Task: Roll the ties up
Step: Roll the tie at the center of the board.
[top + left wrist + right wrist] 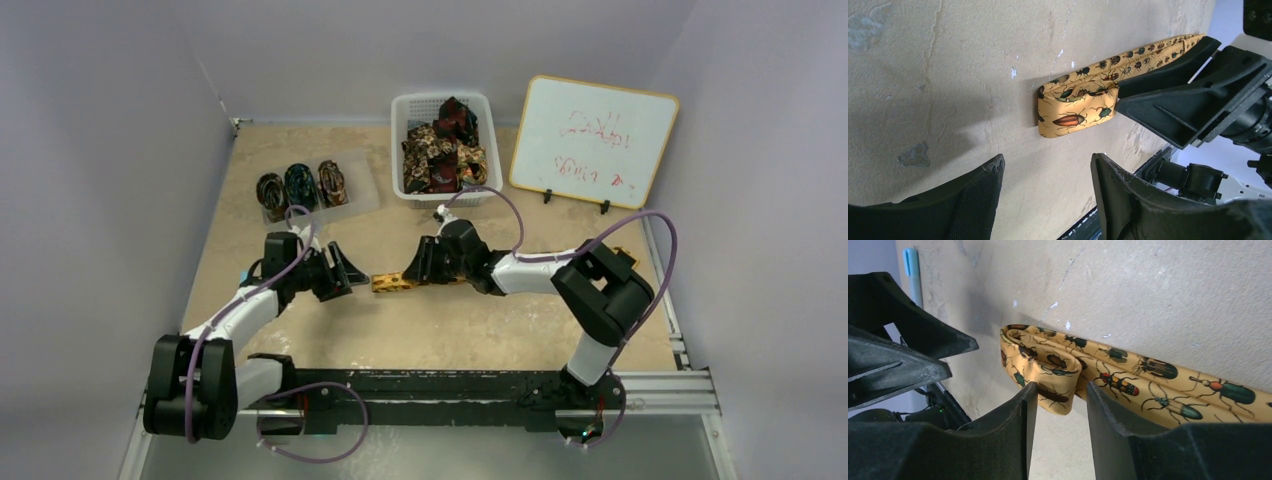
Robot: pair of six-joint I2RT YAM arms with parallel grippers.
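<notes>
A golden-yellow tie with a beetle print lies flat on the table, its left end folded over into a short loop (392,283) (1075,110) (1048,367). The rest of it runs right under my right arm. My right gripper (415,266) (1060,390) is open, its fingertips on either side of the folded end without pinching it. My left gripper (347,270) (1047,162) is open and empty, just left of the fold and facing it, a short gap away. The right gripper's fingers (1173,95) show in the left wrist view, lying along the tie.
Three rolled ties (300,185) sit on a clear tray at the back left. A white basket (400,110) at the back holds several loose patterned ties. A whiteboard (593,140) stands at the back right. A light blue marker (912,275) lies beside my left arm.
</notes>
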